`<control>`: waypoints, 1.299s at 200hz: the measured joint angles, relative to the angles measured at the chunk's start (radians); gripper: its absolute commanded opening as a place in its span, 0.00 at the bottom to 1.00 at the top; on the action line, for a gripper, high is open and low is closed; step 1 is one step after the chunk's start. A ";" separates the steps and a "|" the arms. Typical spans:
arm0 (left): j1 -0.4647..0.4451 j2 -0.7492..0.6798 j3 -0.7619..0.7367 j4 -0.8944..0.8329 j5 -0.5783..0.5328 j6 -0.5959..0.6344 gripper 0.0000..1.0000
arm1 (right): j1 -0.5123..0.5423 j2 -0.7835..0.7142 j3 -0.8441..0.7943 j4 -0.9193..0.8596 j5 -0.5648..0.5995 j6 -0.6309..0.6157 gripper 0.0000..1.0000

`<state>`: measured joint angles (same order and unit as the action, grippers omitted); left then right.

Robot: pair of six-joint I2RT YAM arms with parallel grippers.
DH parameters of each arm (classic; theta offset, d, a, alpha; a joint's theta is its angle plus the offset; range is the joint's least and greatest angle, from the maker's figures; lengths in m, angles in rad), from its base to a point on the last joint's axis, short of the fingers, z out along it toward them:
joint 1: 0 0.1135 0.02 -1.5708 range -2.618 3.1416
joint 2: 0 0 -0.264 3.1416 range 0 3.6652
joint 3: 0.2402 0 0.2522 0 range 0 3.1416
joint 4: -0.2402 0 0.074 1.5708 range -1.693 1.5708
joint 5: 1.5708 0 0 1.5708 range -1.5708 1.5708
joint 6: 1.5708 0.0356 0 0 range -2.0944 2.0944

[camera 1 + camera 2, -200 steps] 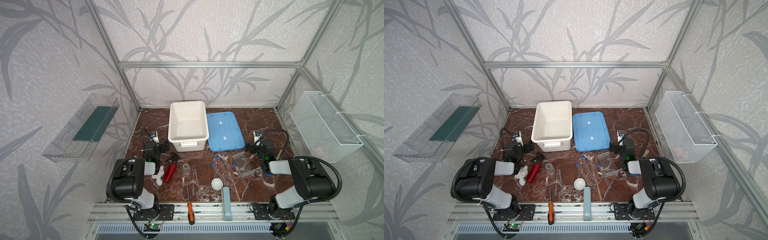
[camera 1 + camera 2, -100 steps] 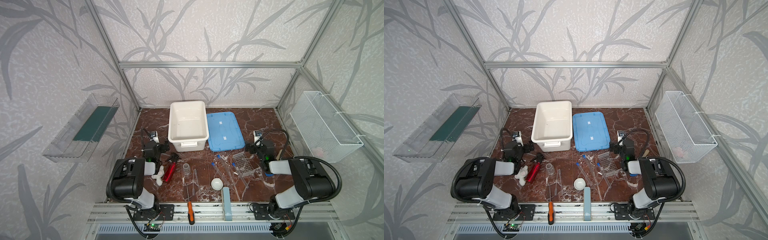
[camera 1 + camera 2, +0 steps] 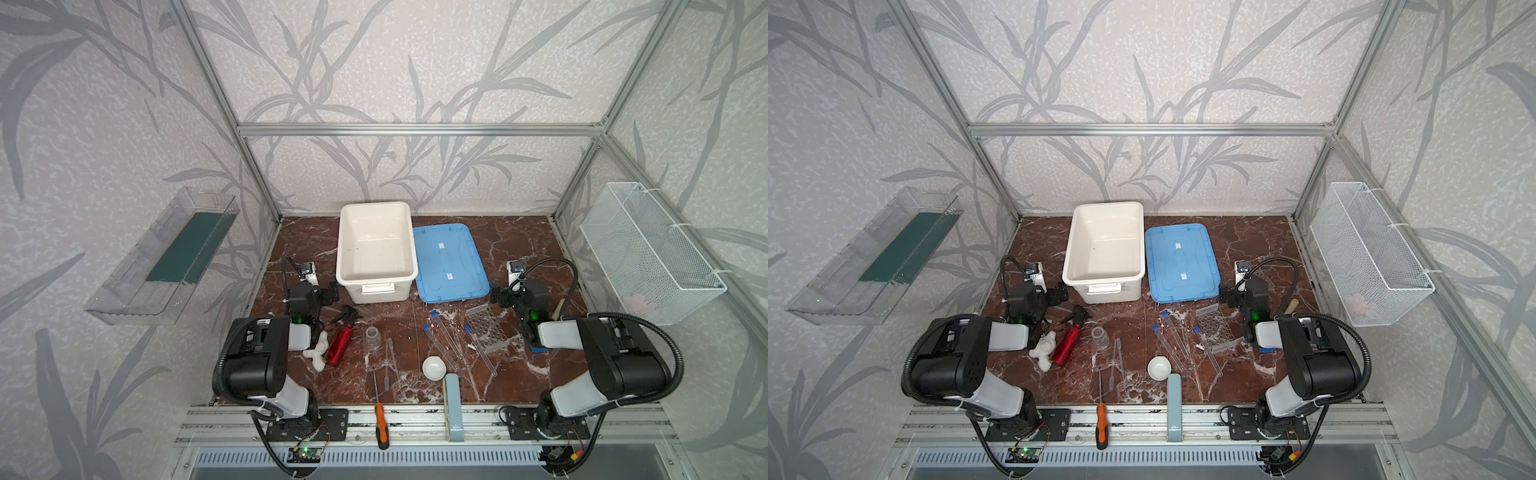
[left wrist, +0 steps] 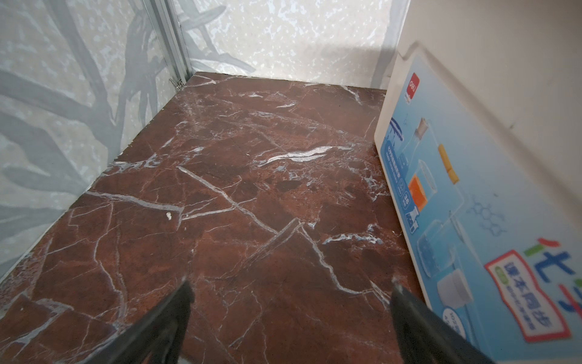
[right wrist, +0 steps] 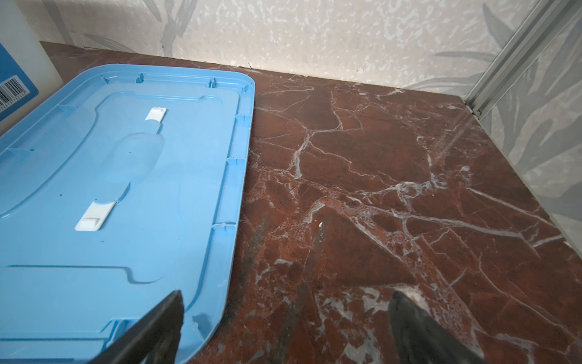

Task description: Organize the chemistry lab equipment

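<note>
Three clear blue-capped tubes (image 3: 444, 337) (image 3: 1173, 337) lie at mid-table beside the clear holed tube rack (image 3: 486, 328) (image 3: 1216, 329). The small glass jar (image 3: 372, 336) (image 3: 1100, 336) stands left of them, with thin droppers (image 3: 390, 361) (image 3: 1117, 359) beside it. The white dish (image 3: 433, 368) (image 3: 1159, 368) sits nearer the front. My left gripper (image 3: 330, 291) (image 3: 1060, 294) (image 4: 291, 283) hangs open and empty over bare marble by the white bin. My right gripper (image 3: 498, 296) (image 3: 1225, 297) (image 5: 287, 294) is open and empty at the blue lid's corner.
A white bin (image 3: 345, 249) (image 4: 472, 94) and a blue lid (image 3: 449, 262) (image 5: 126, 189) sit at the back. A red spray bottle (image 3: 338, 343), a white figure (image 3: 316, 355), an orange-handled screwdriver (image 3: 380, 424) and a flat-lying grey-blue block (image 3: 452, 403) are near the front. A wire basket (image 3: 648, 257) hangs on the right wall.
</note>
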<state>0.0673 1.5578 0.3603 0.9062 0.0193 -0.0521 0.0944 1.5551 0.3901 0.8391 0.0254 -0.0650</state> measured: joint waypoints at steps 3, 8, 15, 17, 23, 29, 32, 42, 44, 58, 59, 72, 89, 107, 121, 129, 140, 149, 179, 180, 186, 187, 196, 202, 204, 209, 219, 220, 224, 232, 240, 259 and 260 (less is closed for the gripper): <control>0.000 0.000 0.000 0.000 0.000 0.000 0.99 | 0.000 0.000 0.000 0.000 0.000 0.000 0.99; 0.000 0.000 0.000 0.000 -0.002 0.000 0.99 | 0.000 0.000 0.000 0.000 0.000 0.000 0.99; 0.000 0.000 0.000 0.000 -0.008 -0.001 0.99 | 0.000 0.000 0.000 0.000 0.000 0.000 0.99; 0.000 0.000 0.000 0.001 -0.011 -0.001 0.99 | 0.000 0.000 0.000 0.000 0.000 0.000 0.99; 0.000 0.000 -0.001 0.005 -0.024 -0.004 0.99 | 0.000 0.000 0.000 0.000 0.000 0.000 0.99; 0.000 -0.002 -0.002 0.010 -0.038 -0.007 0.99 | 0.000 0.000 0.000 0.000 0.000 0.000 0.99; 0.000 -0.006 -0.003 0.009 -0.048 -0.010 0.99 | 0.000 0.000 0.000 0.001 -0.001 -0.001 0.99; 0.000 -0.030 -0.010 0.001 -0.085 -0.020 0.99 | 0.000 -0.003 0.000 0.000 -0.009 -0.007 0.99; 0.000 -0.040 -0.013 -0.005 -0.094 -0.024 0.99 | 0.003 -0.006 0.000 -0.003 -0.008 -0.009 0.99; 0.000 -0.121 -0.016 -0.060 -0.149 -0.042 0.99 | 0.024 -0.043 0.010 -0.066 0.013 -0.019 0.99; 0.000 -0.126 -0.015 -0.065 -0.151 -0.043 0.99 | 0.025 -0.045 0.012 -0.071 0.016 -0.019 0.99; 0.000 -0.224 -0.003 -0.146 -0.201 -0.069 0.99 | 0.056 -0.100 0.053 -0.183 0.040 -0.022 0.99; 0.000 -0.333 0.039 -0.266 -0.261 -0.115 0.99 | 0.089 -0.172 0.122 -0.296 0.058 -0.022 0.99; 0.000 -0.436 0.089 -0.409 -0.314 -0.197 0.99 | 0.103 -0.251 0.171 -0.382 0.069 0.000 0.99; 0.000 -0.517 0.131 -0.535 -0.332 -0.267 0.99 | 0.103 -0.309 0.193 -0.439 0.073 0.050 0.99; 0.000 -0.563 0.154 -0.604 -0.332 -0.304 0.99 | 0.103 -0.338 0.203 -0.472 0.071 0.090 0.99; 0.000 -0.627 0.185 -0.689 -0.320 -0.353 0.99 | 0.103 -0.367 0.216 -0.510 0.059 0.137 0.99; 0.000 -0.675 0.209 -0.748 -0.301 -0.389 0.99 | 0.103 -0.383 0.226 -0.537 0.036 0.167 0.99; -0.022 -0.788 0.360 -0.966 -0.143 -0.484 0.99 | 0.102 -0.394 0.310 -0.703 -0.075 0.204 0.99; -0.025 -0.790 0.370 -0.977 -0.141 -0.487 0.99 | 0.102 -0.394 0.315 -0.712 -0.081 0.204 0.99; -0.046 -0.799 0.409 -1.015 -0.113 -0.501 0.99 | 0.102 -0.395 0.335 -0.748 -0.105 0.204 0.99; -0.051 -0.800 0.419 -1.026 -0.106 -0.505 0.99 | 0.102 -0.395 0.340 -0.758 -0.111 0.204 0.99; -0.103 -0.811 0.476 -1.077 -0.084 -0.521 0.99 | 0.102 -0.399 0.366 -0.808 -0.143 0.206 0.99; -0.159 -0.816 0.518 -1.116 -0.081 -0.531 0.99 | 0.102 -0.405 0.376 -0.833 -0.164 0.208 0.99; -0.178 -0.817 0.528 -1.125 -0.082 -0.532 0.99 | 0.102 -0.407 0.378 -0.842 -0.173 0.209 0.99; -0.240 -0.818 0.563 -1.157 -0.089 -0.537 0.99 | 0.102 -0.414 0.379 -0.856 -0.193 0.211 0.99; -0.356 -0.811 0.617 -1.204 -0.106 -0.542 0.99 | 0.102 -0.431 0.378 -0.888 -0.230 0.218 0.99; -0.365 -0.809 0.621 -1.209 -0.108 -0.542 0.99 | 0.102 -0.433 0.377 -0.892 -0.235 0.219 0.99; -0.415 -0.805 0.645 -1.232 -0.117 -0.543 0.99 | 0.102 -0.438 0.377 -0.902 -0.247 0.223 0.99; -0.499 -0.787 0.688 -1.270 -0.132 -0.546 0.97 | 0.103 -0.448 0.377 -0.927 -0.268 0.231 0.99; -0.564 -0.762 0.728 -1.302 -0.149 -0.552 0.95 | 0.104 -0.458 0.377 -0.950 -0.283 0.238 0.99; -0.716 -0.674 0.801 -1.356 -0.210 -0.570 0.94 | 0.105 -0.479 0.379 -1.012 -0.304 0.249 0.99; -0.728 -0.666 0.805 -1.359 -0.212 -0.570 0.94 | 0.105 -0.480 0.379 -1.014 -0.304 0.249 0.99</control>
<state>-0.6605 0.8913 1.1652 -0.4526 -0.1925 -0.6220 0.1997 1.0756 0.7692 -0.1749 -0.2790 0.1837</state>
